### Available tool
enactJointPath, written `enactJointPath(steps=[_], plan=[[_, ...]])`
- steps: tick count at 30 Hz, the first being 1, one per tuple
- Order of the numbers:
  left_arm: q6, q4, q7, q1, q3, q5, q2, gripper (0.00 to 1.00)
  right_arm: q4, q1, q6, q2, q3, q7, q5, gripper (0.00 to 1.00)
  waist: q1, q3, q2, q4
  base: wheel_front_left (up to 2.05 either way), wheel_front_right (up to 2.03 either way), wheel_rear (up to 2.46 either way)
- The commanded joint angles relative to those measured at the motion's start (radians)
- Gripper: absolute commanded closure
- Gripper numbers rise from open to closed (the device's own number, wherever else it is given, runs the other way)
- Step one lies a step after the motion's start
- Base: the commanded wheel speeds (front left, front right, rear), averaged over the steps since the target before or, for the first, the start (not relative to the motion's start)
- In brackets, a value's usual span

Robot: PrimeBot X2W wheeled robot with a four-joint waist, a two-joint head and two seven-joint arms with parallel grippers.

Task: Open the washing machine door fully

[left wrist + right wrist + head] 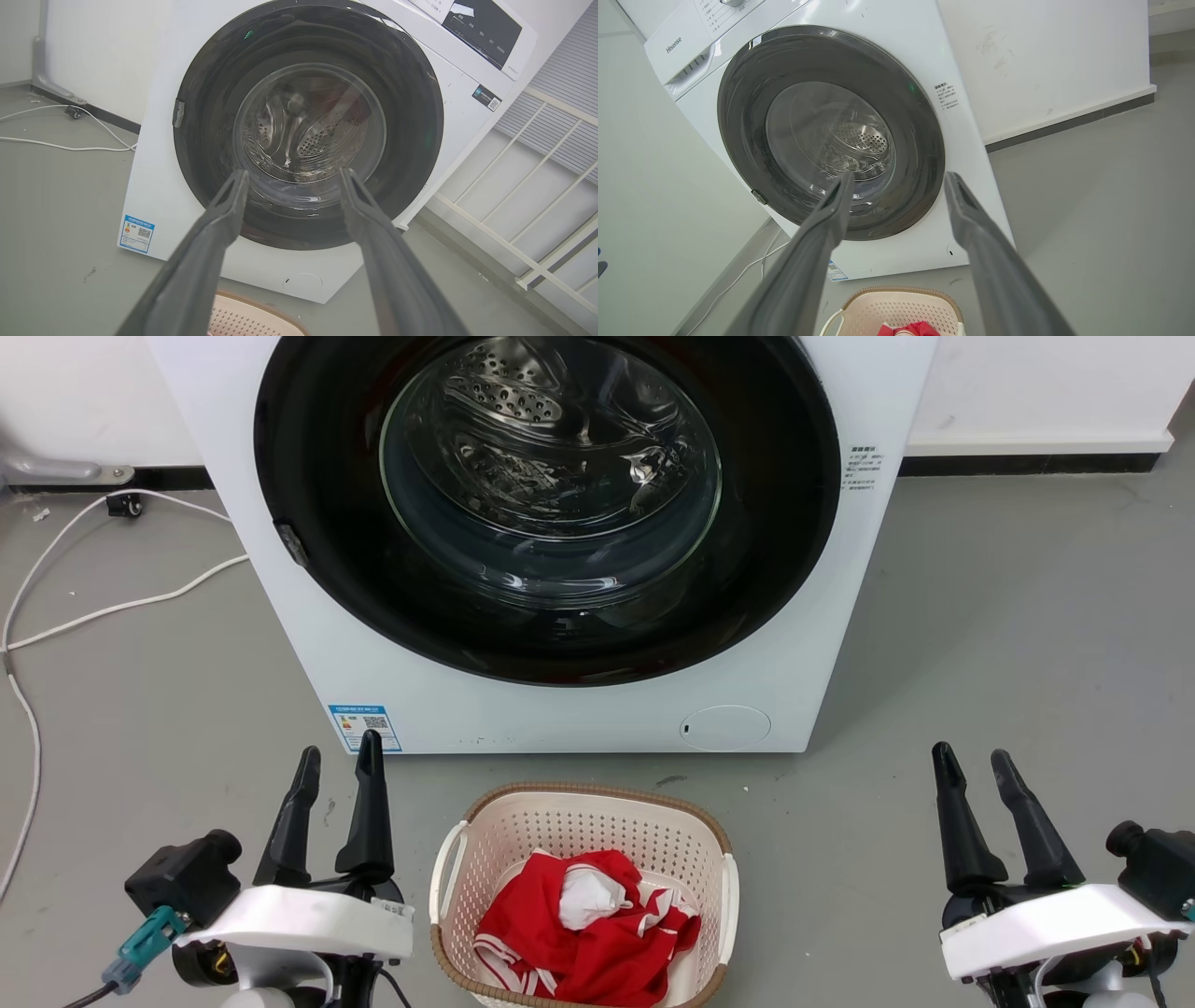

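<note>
One white washing machine [822,644] stands on the grey floor [1008,663]. Its one washing machine door [313,457] lies closed, flat against the machine's front, with the glass bowl facing the robot. Being round, the door has no long axis; a small grey latch [291,543] sits on its rim at the robot's left. One pale basket [588,791] stands just before the machine, between the two hands. The left hand [340,749] and right hand [971,755] are held low, well short of the door, two fingers each pointing toward the machine, parted and holding nothing. In the basket lie red clothes [597,952]. One round white cover [725,727] sits below the door.
</note>
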Motion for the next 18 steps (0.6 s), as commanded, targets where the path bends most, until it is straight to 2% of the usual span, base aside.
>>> enactJointPath(steps=[1,18], plan=[[0.004,-0.012,-0.011,0.002,-0.005,0.036,0.003,0.00,-0.017,0.002,0.000,0.002,0.002,0.000,-0.038,0.00,0.0000,0.000,0.0000,0.000,0.00,0.00,0.00],[0.032,-0.007,-0.052,0.006,-0.023,0.217,0.013,0.00,-0.045,0.019,0.000,0.004,0.004,0.004,-0.227,0.00,0.0000,0.002,0.0000,0.000,0.00,0.00,0.00]])
